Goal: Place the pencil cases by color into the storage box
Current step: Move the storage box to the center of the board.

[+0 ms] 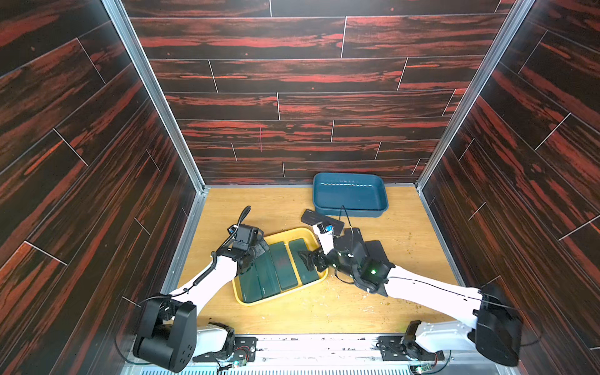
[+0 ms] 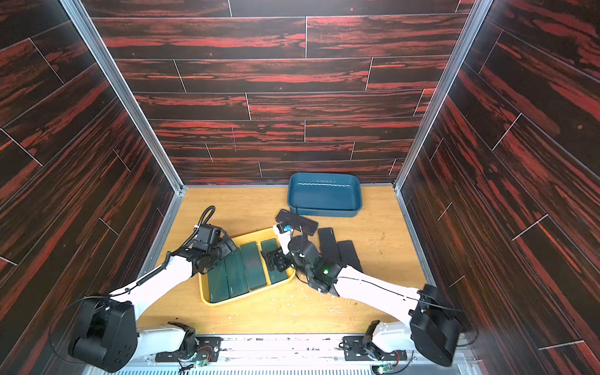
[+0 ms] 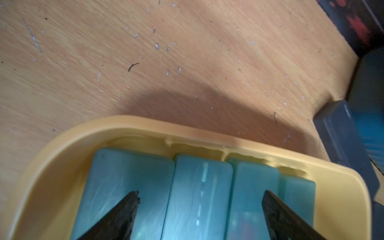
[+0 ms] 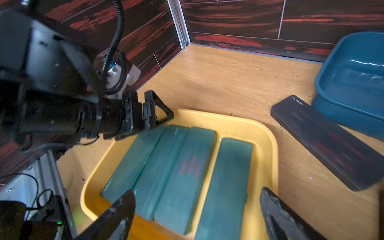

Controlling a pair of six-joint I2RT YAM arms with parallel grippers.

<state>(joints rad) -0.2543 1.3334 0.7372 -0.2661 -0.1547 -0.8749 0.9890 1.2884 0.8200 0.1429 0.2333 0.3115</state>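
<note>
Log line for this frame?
green cases: four in yellow tray | black cases: three on table | blue tray: empty | left gripper, right gripper: open

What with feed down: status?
Open, empty: left pincer, right pincer. Four green cases in yellow tray. Three black cases on table; blue box empty. Nothing blocking.

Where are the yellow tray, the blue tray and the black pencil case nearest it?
yellow tray [image 4: 270, 166]: right wrist view, on its rim.
blue tray [image 1: 349, 194]: a top view, on its bare floor.
black pencil case [image 2: 305, 224]: a top view, on its lid.
</note>
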